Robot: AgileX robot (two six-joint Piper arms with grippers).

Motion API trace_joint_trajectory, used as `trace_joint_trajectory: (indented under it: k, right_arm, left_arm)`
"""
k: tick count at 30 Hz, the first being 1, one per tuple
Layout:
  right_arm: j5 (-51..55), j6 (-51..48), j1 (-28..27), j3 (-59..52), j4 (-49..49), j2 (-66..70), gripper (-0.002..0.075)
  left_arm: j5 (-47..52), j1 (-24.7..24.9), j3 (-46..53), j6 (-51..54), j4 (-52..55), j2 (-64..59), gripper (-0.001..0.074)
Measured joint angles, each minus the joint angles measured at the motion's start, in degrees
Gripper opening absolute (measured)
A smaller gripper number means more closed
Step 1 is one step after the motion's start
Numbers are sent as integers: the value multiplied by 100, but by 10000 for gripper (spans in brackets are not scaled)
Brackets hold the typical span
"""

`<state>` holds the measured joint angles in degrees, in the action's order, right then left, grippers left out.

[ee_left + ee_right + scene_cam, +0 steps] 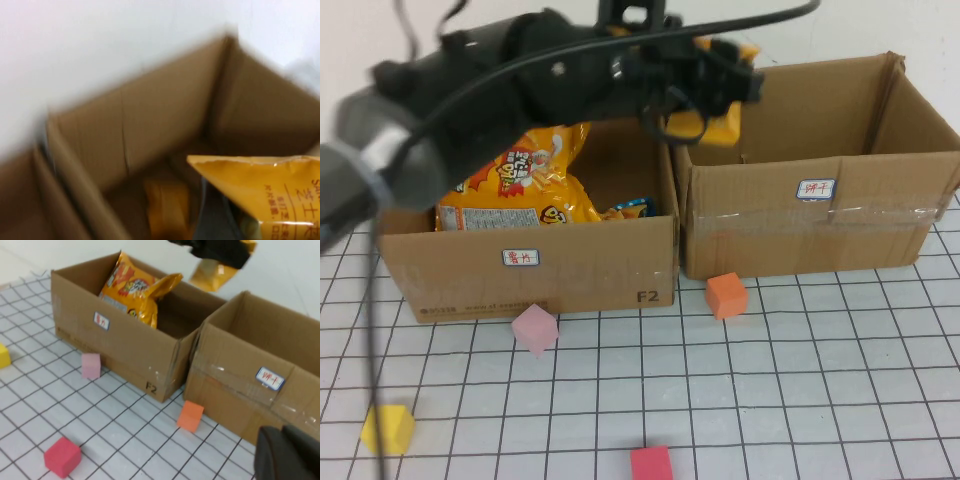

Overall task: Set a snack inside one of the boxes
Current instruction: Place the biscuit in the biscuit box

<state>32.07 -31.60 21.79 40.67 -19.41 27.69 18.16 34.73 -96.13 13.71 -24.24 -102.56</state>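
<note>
My left gripper [722, 92] is shut on a yellow snack bag [722, 124] and holds it in the air over the back left corner of the right cardboard box [820, 215]. The left wrist view shows the bag [265, 190] hanging above that box's inside [165, 120], where a blurred yellow-orange shape [165, 205] lies on the floor. The left box [530, 270] holds orange snack bags [520, 180]. In the right wrist view the held bag [212, 275] hangs above where the boxes meet. My right gripper [285, 455] is shut and empty, high in front of the right box [260, 370].
Foam cubes lie on the gridded table in front of the boxes: orange [727, 295], pink [535, 329], yellow [388, 428] and red [651, 464]. My left arm [470, 90] stretches over the left box. A white wall stands behind the boxes.
</note>
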Motion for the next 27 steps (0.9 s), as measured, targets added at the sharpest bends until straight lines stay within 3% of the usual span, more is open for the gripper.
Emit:
trace_joint_trajectory:
  k: [6,11,15,17,19,22,25,27]
  right_arm:
    - [-103,0,0,-8,0,0,4]
    - [-169,0,0,-183,5,0,3]
    - [99,0,0,-278,237,0,3]
    - [277,0,0,-282,457,0,3]
    - [383,0,0,-282,566,0,3]
    - [516,0,0,-282,624,0,3]
    - [674,0,0,-282,648,0,3]
    - [782,0,0,-291,656,0,3]
  left_arm:
    - [-578,0,-1310,254,-24,-1360,393]
    - [-396,0,-2339,748,41,-2367,393]
    - [142,0,-2871,846,138,-2703,495]
    - [635,0,-3088,858,293,-2704,501]
    - [1326,0,-3385,810,732,-2641,400]
    - [2410,0,-3721,558,1584,-2434,142]
    - [2973,-12,-3833,7,2249,-2098,39]
    - [2995,-36,-3827,-189,2424,-1897,20]
